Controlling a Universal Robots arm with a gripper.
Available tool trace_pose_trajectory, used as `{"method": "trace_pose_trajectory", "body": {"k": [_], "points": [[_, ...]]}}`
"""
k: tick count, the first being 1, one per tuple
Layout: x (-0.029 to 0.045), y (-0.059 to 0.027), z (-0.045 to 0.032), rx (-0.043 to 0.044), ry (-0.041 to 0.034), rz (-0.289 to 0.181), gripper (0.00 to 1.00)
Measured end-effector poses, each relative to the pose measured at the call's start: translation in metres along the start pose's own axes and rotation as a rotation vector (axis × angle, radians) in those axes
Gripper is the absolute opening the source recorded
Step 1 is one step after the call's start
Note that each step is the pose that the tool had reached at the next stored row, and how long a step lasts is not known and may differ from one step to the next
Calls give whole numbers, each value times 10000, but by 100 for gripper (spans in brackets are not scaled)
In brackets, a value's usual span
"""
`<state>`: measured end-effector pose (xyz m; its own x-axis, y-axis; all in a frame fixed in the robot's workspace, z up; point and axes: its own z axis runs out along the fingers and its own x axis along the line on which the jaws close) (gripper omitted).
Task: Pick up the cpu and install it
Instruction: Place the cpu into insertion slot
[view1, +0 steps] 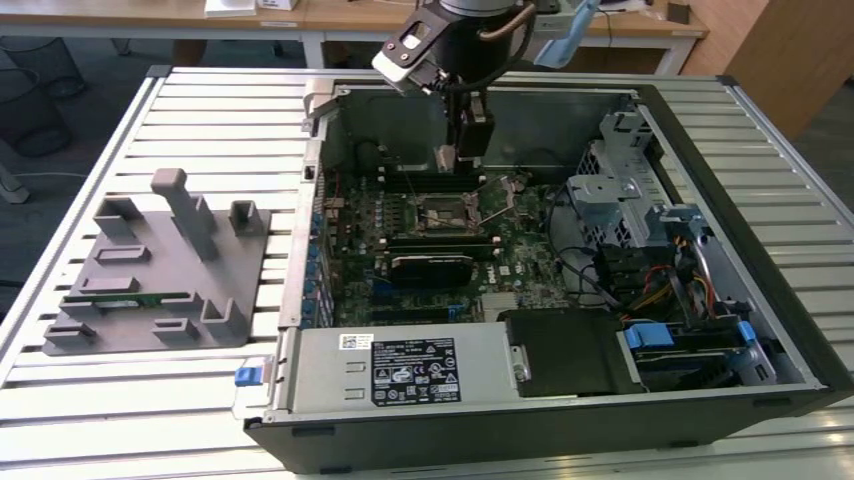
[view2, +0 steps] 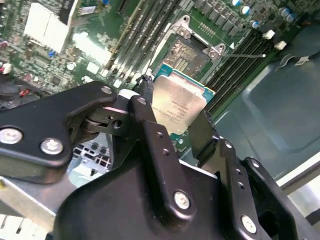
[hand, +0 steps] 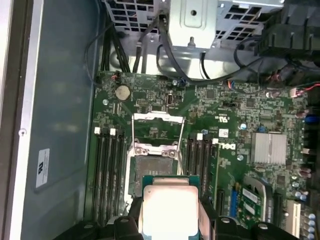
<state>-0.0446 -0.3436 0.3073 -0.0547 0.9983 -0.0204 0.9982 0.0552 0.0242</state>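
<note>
Slatted metal table (view1: 174, 120), office desks (view1: 160, 12) at the far side — carry step of installing the cpu (hand: 170, 205).
Open computer case (view1: 767, 250) lies on the table; the gripper (view1: 454, 158) is clamped on the cpu's edges, holding it above the motherboard (hand: 235, 105) near the open socket (hand: 152, 167), apart from it — not yet seated. Seating would call for squared corners and a level, gentle descent.

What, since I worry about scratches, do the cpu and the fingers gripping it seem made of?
The cpu: silver metal top, by its dull brushed sheen; the thin green rim looks like circuit board. The fingers: matte black, with screw heads; coated metal or hard plastic, the look leaves that open.
</note>
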Motion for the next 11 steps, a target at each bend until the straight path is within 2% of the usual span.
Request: {"method": "trace_pose_trajectory", "body": {"k": [4,11], "points": [[53,1,73,-2,2,-10,53],[63,-3,198,-3,1,-78,53]]}}
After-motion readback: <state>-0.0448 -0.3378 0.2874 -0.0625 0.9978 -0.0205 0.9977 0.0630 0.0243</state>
